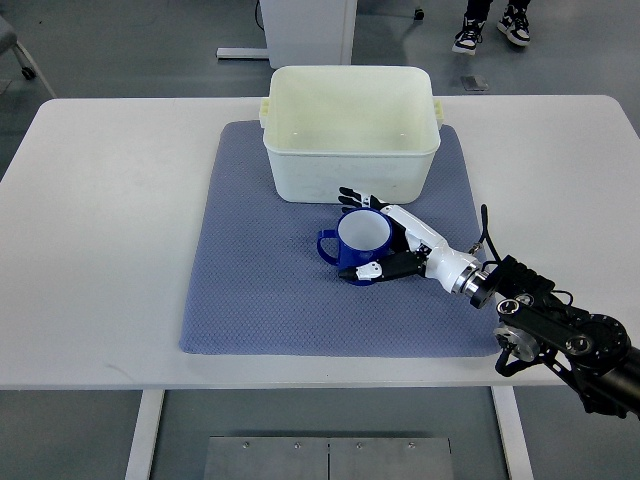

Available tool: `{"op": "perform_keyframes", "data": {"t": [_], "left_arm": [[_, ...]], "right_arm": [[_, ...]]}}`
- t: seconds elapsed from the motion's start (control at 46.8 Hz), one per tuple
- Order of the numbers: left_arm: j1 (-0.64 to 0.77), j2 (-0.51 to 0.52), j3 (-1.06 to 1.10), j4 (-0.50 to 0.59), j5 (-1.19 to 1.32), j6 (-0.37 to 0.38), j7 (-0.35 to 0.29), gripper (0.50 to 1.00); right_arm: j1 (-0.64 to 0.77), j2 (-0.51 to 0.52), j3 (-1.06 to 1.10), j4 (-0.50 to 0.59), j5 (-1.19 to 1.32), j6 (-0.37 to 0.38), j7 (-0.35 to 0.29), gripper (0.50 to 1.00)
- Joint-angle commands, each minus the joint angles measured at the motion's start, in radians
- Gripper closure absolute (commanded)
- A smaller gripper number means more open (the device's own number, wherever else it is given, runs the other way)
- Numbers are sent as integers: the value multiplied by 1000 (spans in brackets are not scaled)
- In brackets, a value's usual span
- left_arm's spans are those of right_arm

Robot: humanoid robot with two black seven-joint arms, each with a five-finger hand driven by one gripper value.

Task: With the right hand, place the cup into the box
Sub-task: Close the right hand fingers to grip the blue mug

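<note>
The right hand [385, 240] holds its open fingers [361, 271] around the blue cup [357, 243], which stands upright on the grey-blue mat [260, 280], just in front of the cream plastic box [350, 135]. The box's near wall stands between cup and interior. The mat covers the white desk [100, 250]; a person's shoes [492, 28] show beyond.

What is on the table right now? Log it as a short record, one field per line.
cup: blue cup, upright on the mat, handle pointing left
box: cream box, open top, nothing visible inside, behind the cup
mat: blue-grey mat under cup and box
right hand: right hand open around the cup's right side, fingers behind and in front of it
left hand: not in view
task state: cup not yet in box
</note>
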State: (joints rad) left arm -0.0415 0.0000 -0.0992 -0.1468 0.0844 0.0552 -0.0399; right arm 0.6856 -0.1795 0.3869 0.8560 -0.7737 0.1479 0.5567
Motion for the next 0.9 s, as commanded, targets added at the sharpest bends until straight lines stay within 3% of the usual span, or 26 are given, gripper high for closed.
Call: {"op": "perform_keyframes", "data": {"t": [0.0,0.128,0.235,0.406,0.535,0.663,0.877], "left_arm": [[0,0,0,0,0,0,0,500],[0,0,0,0,0,0,0,500],[0,0,3,0,0,0,0,500],[0,0,0,0,0,0,0,500],[0,0,0,1,0,0,0,500],[0,0,0,0,0,0,0,500],[0,0,3,0,0,0,-2,500]], "right_arm": [[0,0,1,-5,2,-7,3,586],[0,5,1,-9,10,-7,14,755],[0,6,3,-11,19,-8,14,1000],[2,6,1,-11,20,-13,12,1000],[2,6,3,-9,22,-65,20,1000],[5,-3,1,-3,22,-67,54,1000],[6,-58,4,21,28,-65,54,1000]]}}
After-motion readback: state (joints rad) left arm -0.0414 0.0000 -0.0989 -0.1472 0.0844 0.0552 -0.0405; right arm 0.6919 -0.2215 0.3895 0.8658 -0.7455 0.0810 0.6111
